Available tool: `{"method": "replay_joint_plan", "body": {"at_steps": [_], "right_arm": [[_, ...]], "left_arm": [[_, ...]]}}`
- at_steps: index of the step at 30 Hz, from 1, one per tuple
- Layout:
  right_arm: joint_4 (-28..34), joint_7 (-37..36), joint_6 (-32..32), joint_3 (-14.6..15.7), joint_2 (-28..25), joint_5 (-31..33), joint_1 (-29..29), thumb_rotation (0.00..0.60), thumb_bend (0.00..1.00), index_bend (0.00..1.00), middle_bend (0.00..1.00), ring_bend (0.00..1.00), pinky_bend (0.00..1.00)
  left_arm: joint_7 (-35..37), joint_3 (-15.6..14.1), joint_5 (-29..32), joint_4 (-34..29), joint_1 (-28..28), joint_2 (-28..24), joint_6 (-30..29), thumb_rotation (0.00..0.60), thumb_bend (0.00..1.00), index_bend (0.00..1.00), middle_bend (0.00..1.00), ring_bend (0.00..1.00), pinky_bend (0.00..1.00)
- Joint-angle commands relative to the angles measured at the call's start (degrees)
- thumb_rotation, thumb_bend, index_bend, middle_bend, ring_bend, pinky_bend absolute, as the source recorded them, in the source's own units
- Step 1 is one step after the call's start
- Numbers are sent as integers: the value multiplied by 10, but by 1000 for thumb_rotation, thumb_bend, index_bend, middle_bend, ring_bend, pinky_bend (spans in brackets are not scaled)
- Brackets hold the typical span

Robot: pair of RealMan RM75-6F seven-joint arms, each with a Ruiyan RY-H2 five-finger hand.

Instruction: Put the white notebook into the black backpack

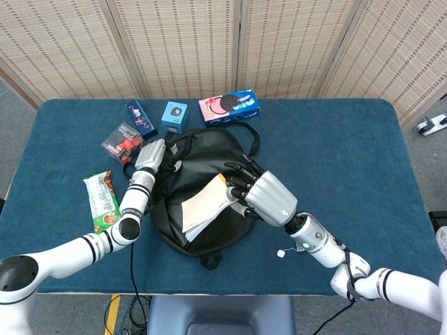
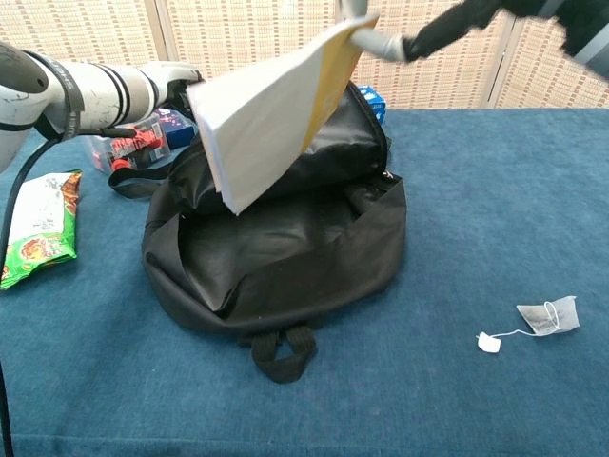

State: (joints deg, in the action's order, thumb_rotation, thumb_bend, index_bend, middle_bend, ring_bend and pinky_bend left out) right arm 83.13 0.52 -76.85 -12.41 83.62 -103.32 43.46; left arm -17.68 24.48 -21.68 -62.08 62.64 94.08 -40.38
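Note:
The black backpack lies open in the middle of the blue table. My left hand grips the upper flap at the backpack's left side, holding the mouth open. My right hand holds the white notebook by its yellow-edged end. The notebook hangs tilted over the backpack's opening, its lower corner pointing down toward the inside. In the chest view only the fingers of my right hand show at the top.
Behind the backpack lie a cookie box, a small blue box, a dark blue packet and a clear pack with red contents. A green snack bag lies at the left. A tea bag lies at the right front.

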Motion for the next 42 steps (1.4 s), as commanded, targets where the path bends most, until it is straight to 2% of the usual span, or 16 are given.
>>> {"method": "replay_joint_plan", "body": {"at_steps": [1,9,18,42], "right_arm": [[-38,6,13,12,32,-5,18,600,549,671,458,187,59],[-110,2,15,46,81,-12,22,600,549,675,460,187,59],[-160,8,23,74,107,-10,19,600,549,675,462,187,59],[-320,25,105,53,215,40,93,600,550,679,456,187,59]], "left_arm": [[1,-2,4,1,1,-2,3,600,550,810,394,286,95],[11,-10,2,-7,-3,-13,10,600,550,809,394,286,95],[19,-20,3,-15,-4,-20,15,600,550,809,394,286,95],[27,-34,24,-56,-2,-48,6,600,549,808,394,286,95]]}}
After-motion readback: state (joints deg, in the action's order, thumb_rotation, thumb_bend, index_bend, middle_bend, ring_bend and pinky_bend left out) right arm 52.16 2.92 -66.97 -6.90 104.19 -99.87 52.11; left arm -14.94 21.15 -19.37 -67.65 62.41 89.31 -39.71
